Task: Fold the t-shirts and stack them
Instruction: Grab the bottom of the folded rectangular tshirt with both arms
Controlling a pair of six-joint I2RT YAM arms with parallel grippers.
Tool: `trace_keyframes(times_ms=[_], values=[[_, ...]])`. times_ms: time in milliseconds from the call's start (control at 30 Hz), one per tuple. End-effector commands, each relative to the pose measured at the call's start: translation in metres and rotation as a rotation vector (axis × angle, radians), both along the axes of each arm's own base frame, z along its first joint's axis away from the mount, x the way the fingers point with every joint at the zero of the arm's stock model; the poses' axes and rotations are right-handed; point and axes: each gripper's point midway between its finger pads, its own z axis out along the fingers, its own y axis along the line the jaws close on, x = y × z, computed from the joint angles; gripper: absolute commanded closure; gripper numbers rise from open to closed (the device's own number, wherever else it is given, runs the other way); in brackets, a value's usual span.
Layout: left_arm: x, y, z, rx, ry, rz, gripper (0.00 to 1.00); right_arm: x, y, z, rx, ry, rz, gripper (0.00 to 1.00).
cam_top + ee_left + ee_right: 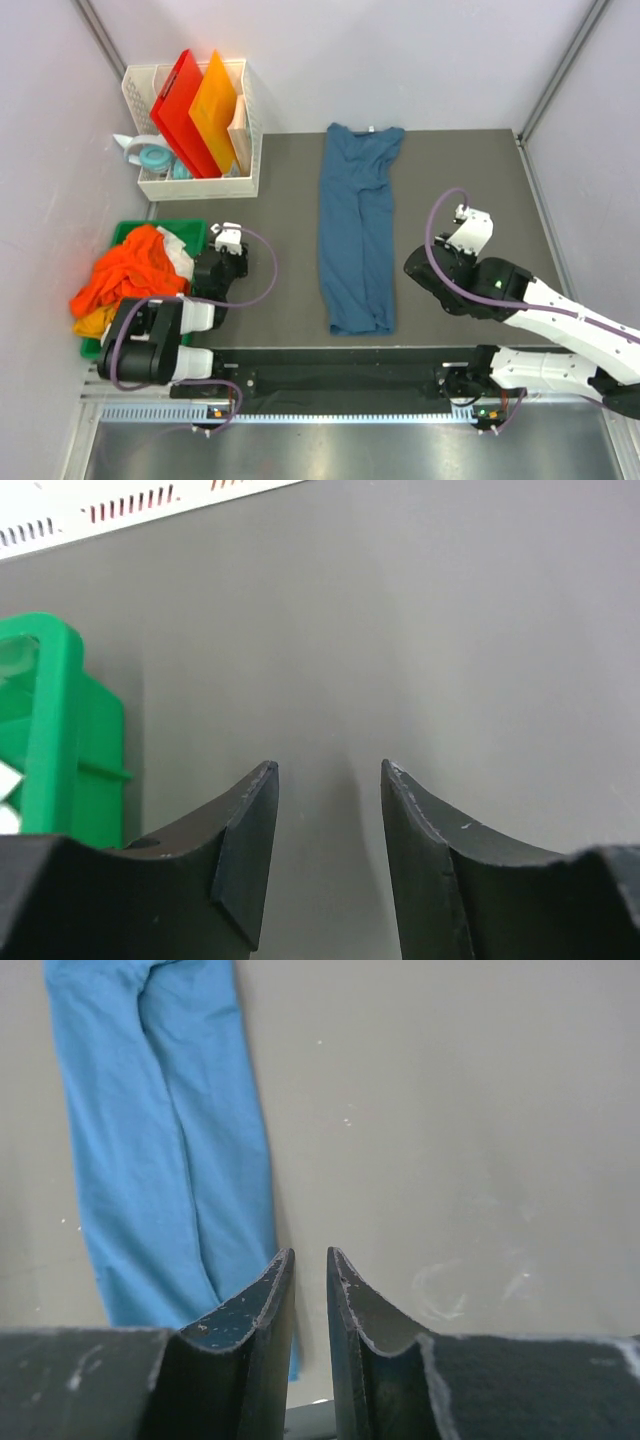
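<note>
Top external view showed a long teal-blue fabric t-shirt [358, 240], folded lengthwise into a narrow strip, lying flat in the middle of the dark grey table [290, 200]. A heap of orange, yellow and white t-shirts [125, 275] sat in a green plastic bin [190, 228] at the left edge. The left gripper [330, 770] hung beside that bin, jaws well apart and empty. The right gripper [308, 1255], just right of the teal shirt's near end, had jaws only narrowly parted, gripping nothing.
</note>
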Motion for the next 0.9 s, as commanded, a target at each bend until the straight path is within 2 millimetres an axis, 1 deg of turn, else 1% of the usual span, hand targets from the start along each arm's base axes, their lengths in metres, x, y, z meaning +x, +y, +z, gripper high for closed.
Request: trace_keyframes(times_ms=[0,33,67,100,133,167,200,233,267,300,367,400,433,467,500,533,567,600,633,667,700,733,767,800,833,867], values=[[0.036,-0.008,0.052,-0.117,-0.209,-0.061,0.48,-0.004,-0.013,0.018,-0.003,-0.035,-0.031,0.80],[0.036,-0.009,0.046,-0.113,-0.189,-0.068,0.49,-0.004,-0.015,0.020,0.004,-0.045,-0.039,0.80],[0.036,-0.008,0.052,-0.115,-0.244,-0.067,0.48,-0.005,-0.017,0.020,0.007,-0.047,-0.043,0.80],[0.035,-0.008,0.042,-0.112,-0.236,-0.067,0.48,-0.006,-0.019,0.018,0.002,-0.045,-0.047,0.80],[0.036,-0.006,0.050,-0.116,-0.281,-0.052,0.48,-0.006,-0.022,0.019,0.008,-0.052,-0.055,0.80],[0.033,-0.003,0.045,-0.118,-0.267,-0.037,0.43,-0.006,-0.023,0.019,0.009,-0.055,-0.055,0.80],[0.032,-0.004,0.044,-0.118,-0.262,-0.038,0.11,-0.007,-0.024,0.017,0.007,-0.055,-0.058,0.79],[0.030,-0.007,0.042,-0.117,-0.254,-0.059,0.05,-0.006,-0.025,0.018,0.007,-0.061,-0.058,0.79],[0.025,-0.007,0.036,-0.114,-0.239,-0.061,0.03,-0.006,-0.026,0.018,0.004,-0.065,-0.061,0.79],[0.028,-0.006,0.042,-0.119,-0.279,-0.056,0.03,-0.005,-0.026,0.017,0.001,-0.067,-0.059,0.78],[0.032,0.002,0.046,-0.122,-0.311,-0.005,0.01,-0.004,-0.024,0.018,-0.024,-0.073,-0.047,0.78],[0.033,0.006,0.042,-0.135,-0.290,0.023,0.01,-0.002,-0.023,0.019,-0.028,-0.079,-0.047,0.77],[0.038,0.021,0.041,-0.146,-0.279,0.120,0.01,0.001,-0.023,0.020,-0.065,-0.085,-0.038,0.76],[0.044,0.026,0.041,-0.145,-0.264,0.155,0.01,0.003,-0.022,0.026,-0.078,-0.097,-0.031,0.76],[0.045,0.030,0.014,-0.159,-0.136,0.203,0.01,0.006,-0.020,0.030,-0.088,-0.110,-0.028,0.75],[0.068,0.036,0.026,-0.159,-0.141,0.240,0.01,0.010,-0.022,0.033,-0.129,-0.125,-0.031,0.74],[0.062,0.035,0.017,-0.157,-0.111,0.233,0.01,0.012,-0.022,0.036,-0.140,-0.137,-0.031,0.74],[0.056,0.034,0.027,-0.169,-0.149,0.225,0.01,0.017,-0.016,0.041,-0.125,-0.161,-0.031,0.73],[0.050,0.033,0.030,-0.174,-0.182,0.216,0.01,0.020,-0.017,0.044,-0.158,-0.176,-0.019,0.73],[0.051,0.032,0.027,-0.174,-0.184,0.211,0.01,0.023,-0.016,0.042,-0.175,-0.188,-0.014,0.72],[0.055,0.033,0.026,-0.159,-0.187,0.210,0.01,0.029,-0.010,0.048,-0.134,-0.222,-0.023,0.72],[0.064,0.034,0.021,-0.153,-0.150,0.216,0.01,0.031,-0.009,0.048,-0.158,-0.225,-0.001,0.71],[0.060,0.033,0.019,-0.162,-0.136,0.217,0.01,0.033,-0.006,0.041,-0.167,-0.226,0.012,0.71],[0.058,0.032,0.027,-0.170,-0.151,0.212,0.01,0.038,0.002,0.046,-0.115,-0.262,0.014,0.71],[0.061,0.032,0.028,-0.168,-0.148,0.210,0.01,0.039,0.006,0.044,-0.124,-0.264,0.043,0.71],[0.062,0.032,0.019,-0.163,-0.109,0.213,0.01,0.040,0.008,0.035,-0.133,-0.262,0.056,0.71]])
